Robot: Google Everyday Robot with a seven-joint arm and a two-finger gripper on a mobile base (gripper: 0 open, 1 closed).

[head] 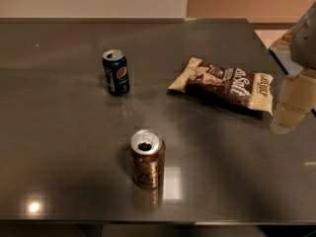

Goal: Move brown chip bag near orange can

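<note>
Grey and glossy, the counter point(59, 147) carries three things. The brown chip bag point(224, 85) lies flat at about 2 o'clock from the counter's middle, its long side running from upper left to lower right. The orange can point(147, 159) stands upright at about 6 o'clock, near the front edge, its silver top open. A dark blue Pepsi can point(116, 72) stands upright at about 10 o'clock, well apart from both.

The gripper point(292, 105) hangs at 3 o'clock at the right edge of the view, just beside the bag's cream right end. The jaws are parted wide, though I cannot tell whether they touch the bag. The bag looks to be resting wholly on the counter.

My reading is that the task is at its reach step: the bag is not yet near the orange can, and no lift shows. The next move calls for a grasp on the bag's near end or crinkled edge. Then comes a carry toward 7 o'clock from where the bag lies, set down beside the orange can without knocking it. The crinkly film may slip or fold in the grip.
</note>
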